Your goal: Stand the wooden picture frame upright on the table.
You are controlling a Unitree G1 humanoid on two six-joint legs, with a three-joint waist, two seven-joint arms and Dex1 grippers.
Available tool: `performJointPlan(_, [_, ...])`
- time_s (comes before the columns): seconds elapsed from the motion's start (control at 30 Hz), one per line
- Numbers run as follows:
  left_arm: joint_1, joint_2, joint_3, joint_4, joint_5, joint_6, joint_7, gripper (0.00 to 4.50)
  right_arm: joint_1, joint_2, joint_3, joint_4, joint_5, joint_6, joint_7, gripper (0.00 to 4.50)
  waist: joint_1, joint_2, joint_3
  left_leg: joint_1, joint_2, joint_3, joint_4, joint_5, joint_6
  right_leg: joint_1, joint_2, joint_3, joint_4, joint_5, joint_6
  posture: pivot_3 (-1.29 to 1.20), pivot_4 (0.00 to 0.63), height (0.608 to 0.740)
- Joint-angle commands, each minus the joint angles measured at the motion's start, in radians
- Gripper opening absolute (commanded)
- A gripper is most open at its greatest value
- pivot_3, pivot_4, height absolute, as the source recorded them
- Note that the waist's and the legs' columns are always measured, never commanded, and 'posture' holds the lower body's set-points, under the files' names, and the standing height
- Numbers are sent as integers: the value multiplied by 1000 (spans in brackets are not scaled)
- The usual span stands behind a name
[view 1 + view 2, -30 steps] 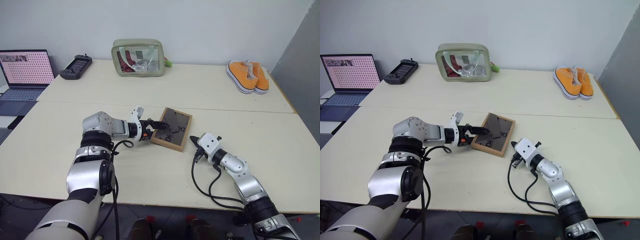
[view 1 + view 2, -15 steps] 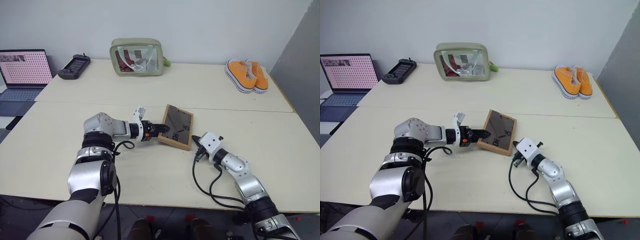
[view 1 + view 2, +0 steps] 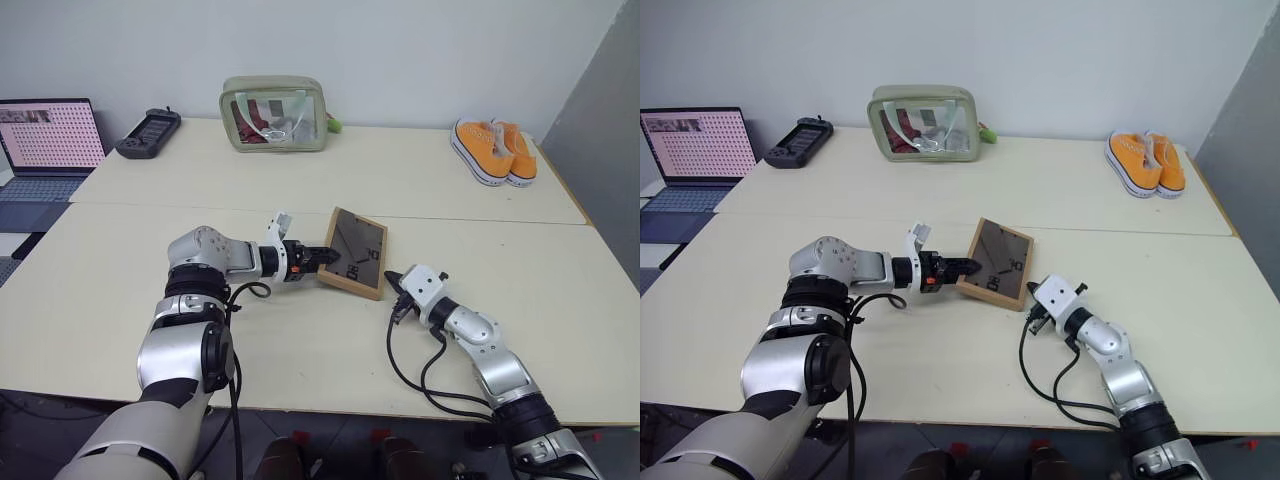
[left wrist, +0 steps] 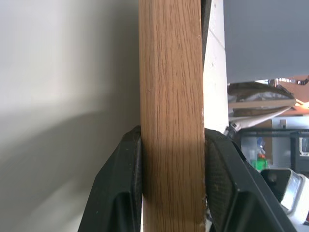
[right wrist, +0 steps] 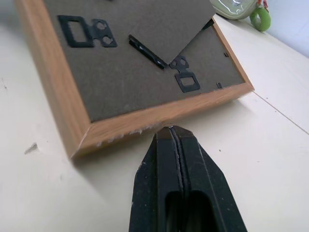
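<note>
The wooden picture frame (image 3: 354,252) sits near the middle of the pale bench (image 3: 320,180), just on the near side of the seam, with its dark back and fold-out easel flap facing up. The left hand (image 3: 322,257) is clamped on the frame's left edge, one black finger on each face of the light wood, as the left wrist view shows plainly. That gripped side is raised off the surface while the right edge rests on the bench, so the frame is tilted rather than flat. The right hand (image 3: 391,279) lies just beside the frame's near right corner with its two fingers pressed together and holding nothing; it looks placed to brace that lower edge. By my reading the grasp is done and the lift has begun, but the tipping up to vertical, the spreading of the easel and the release are all left. The easel flap appears only partly lifted from the back, which could leave the frame without support once it stands. There is plenty of open room: the pouch (image 3: 274,115), the orange shoes (image 3: 495,151), the laptop (image 3: 45,140) and the controller (image 3: 151,132) are all well apart, and the bench's edges are far off on every side.
</note>
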Motion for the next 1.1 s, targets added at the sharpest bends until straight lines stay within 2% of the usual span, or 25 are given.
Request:
performJointPlan(0.03, [-20, 31, 30, -110, -17, -140, -28, 1323, 5, -38, -54, -44, 30, -13, 14, 0, 0, -1, 1, 0, 0, 0, 0, 0, 0, 0, 0, 0, 0, 0, 0, 0, 150, 740])
performJointPlan(0.23, [32, 55, -54, -374, 5, -349, -105, 1323, -3, -66, -98, -34, 59, -7, 26, 0, 2, -1, 3, -2, 0, 0, -1, 2, -3, -1, 0, 1, -1, 0, 0, 0, 150, 740])
performJointPlan(0.37, [148, 90, -187, -655, 79, -541, -168, 1323, -21, -72, -149, -59, 137, 39, 60, 0, 3, -1, 3, -2, 1, 1, -1, 2, -4, -1, 0, 1, -3, 0, 0, 0, 150, 740])
performJointPlan(0.6, [249, 152, -275, -808, 171, -702, -176, 1323, -67, -103, -235, -252, 280, 205, 95, 0, 3, -1, 3, -2, 1, 1, -1, 1, -1, 0, 0, 2, -3, 0, 0, 0, 150, 740])
performJointPlan(0.73, [278, 185, -275, -852, 189, -741, -175, 1323, -117, -102, -278, -410, 401, 363, 81, 0, 4, -1, 3, -3, 1, 0, -1, 1, -1, -2, 1, 1, -4, 0, 0, 0, 150, 740])
performJointPlan(0.87, [279, 189, -277, -870, 178, -739, -177, 1323, -153, -66, -272, -456, 457, 450, 47, 0, 4, -1, 3, -4, 1, 0, -1, 1, -1, -2, 1, 1, -4, 0, 0, 0, 150, 740])
performJointPlan(0.9, [276, 185, -279, -872, 175, -737, -178, 1322, -163, -54, -268, -457, 466, 462, 39, 351, 4, -1, 3, -4, 1, 0, -1, 1, -1, -2, 1, 1, -5, 0, 0, 0, 150, 740])
performJointPlan(0.93, [274, 181, -284, -875, 174, -735, -180, 1322, -170, -45, -263, -456, 470, 468, 36, 480, 4, -1, 3, -4, 1, -1, -1, 1, -1, -2, 1, 0, -5, 0, 0, 0, 150, 740])
performJointPlan(1.1, [279, 170, -312, -925, 144, -702, -214, 1322, -197, -24, -229, -437, 446, 464, 36, 1745, 6, -1, 4, -6, 1, -1, 0, 1, -1, -3, 1, 0, -5, 0, 0, 0, 150, 740])
